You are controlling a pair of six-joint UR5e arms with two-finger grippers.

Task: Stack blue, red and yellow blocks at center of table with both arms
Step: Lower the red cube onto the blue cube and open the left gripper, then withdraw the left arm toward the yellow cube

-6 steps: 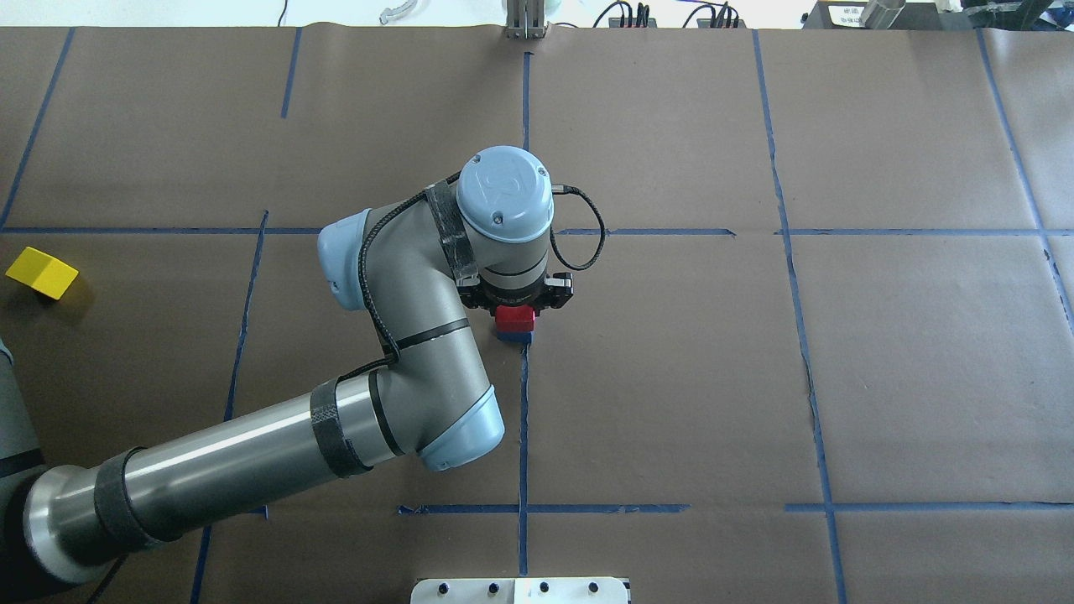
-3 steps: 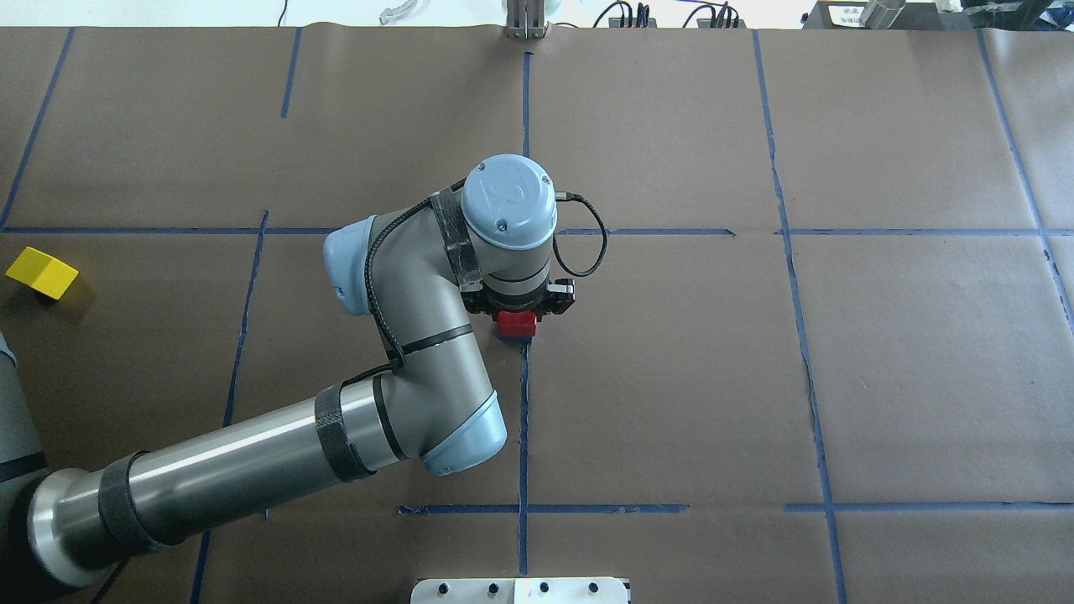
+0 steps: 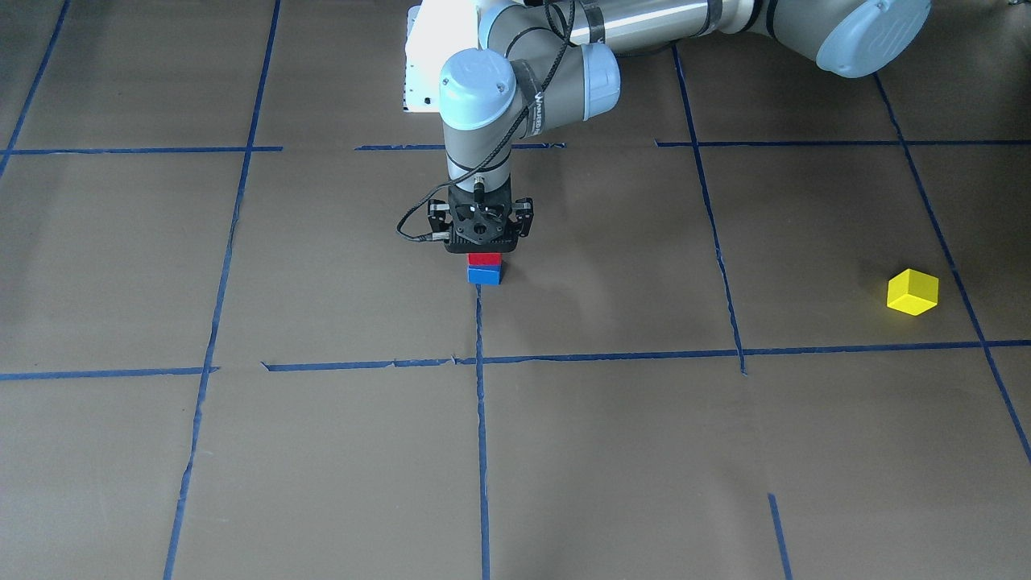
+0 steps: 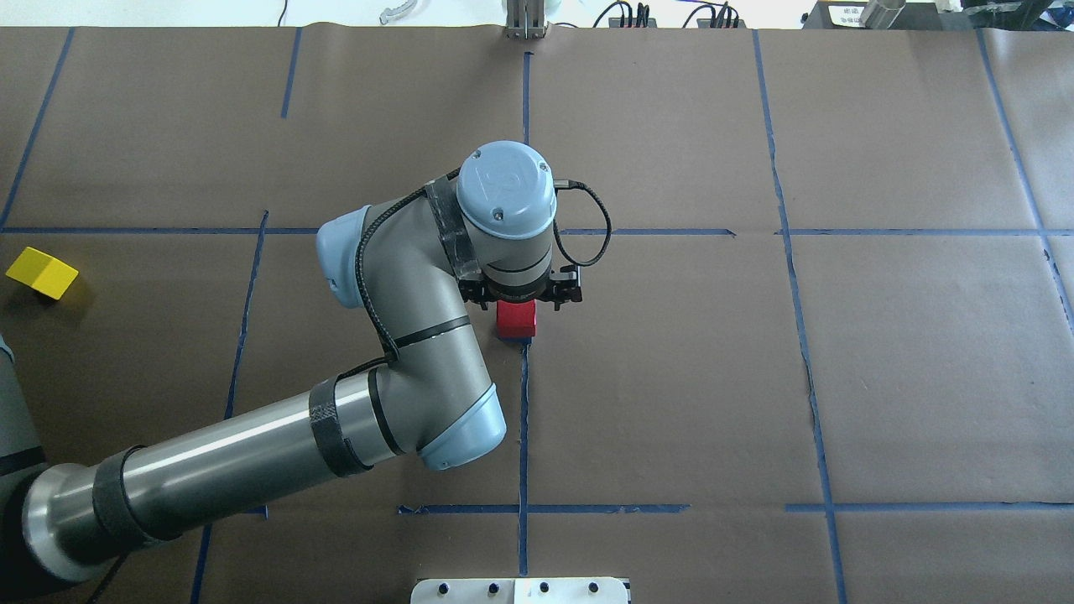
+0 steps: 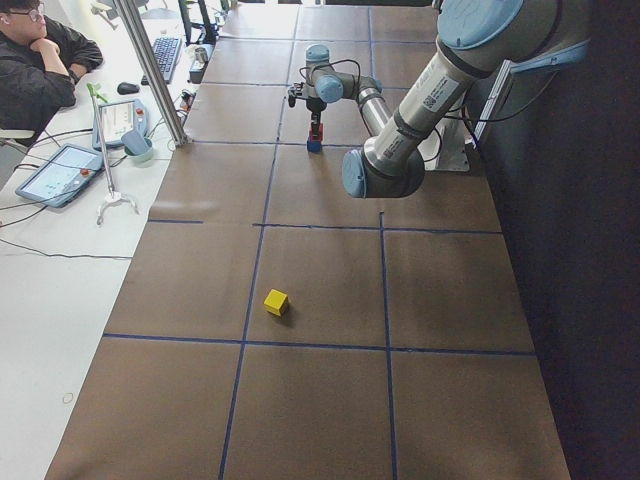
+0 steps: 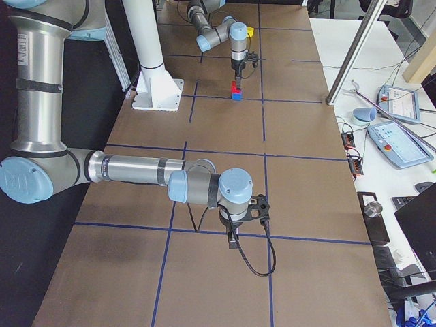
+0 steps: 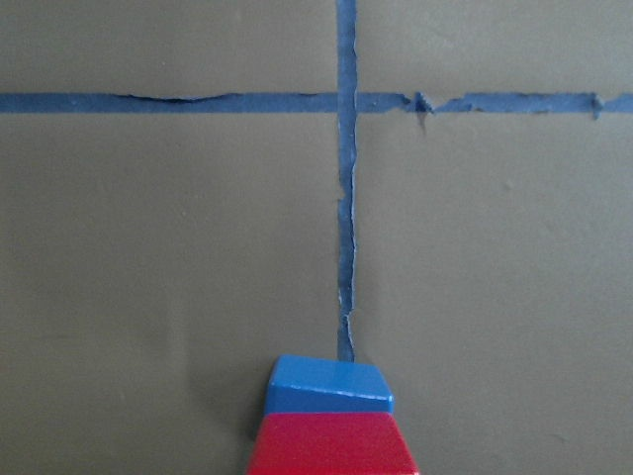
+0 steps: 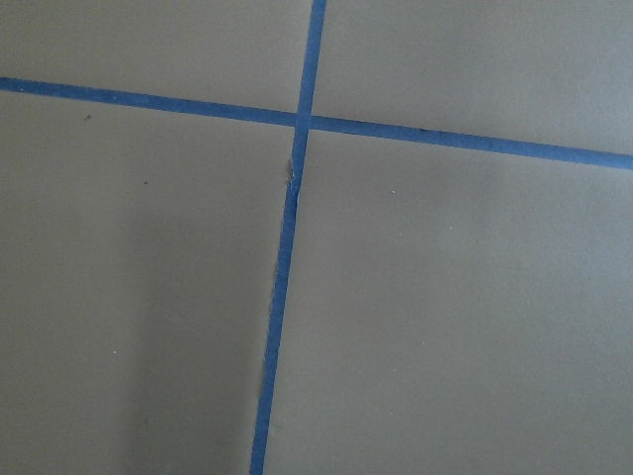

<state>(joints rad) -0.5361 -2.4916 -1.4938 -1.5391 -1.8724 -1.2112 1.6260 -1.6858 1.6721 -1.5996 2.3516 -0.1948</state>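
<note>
You have three blocks: one red block [image 3: 484, 259] and one blue block [image 3: 484, 275] at center frame, and one yellow block [image 3: 912, 292] at the right. You have two arms, the left arm [image 3: 483, 121] and the right arm [image 6: 136, 169]. One person [image 5: 35, 75] shows at the upper left of the left side view.

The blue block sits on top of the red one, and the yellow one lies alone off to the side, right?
Reversed: the red block sits on top of the blue block, as the front-facing view shows. The yellow block does lie alone.
</note>
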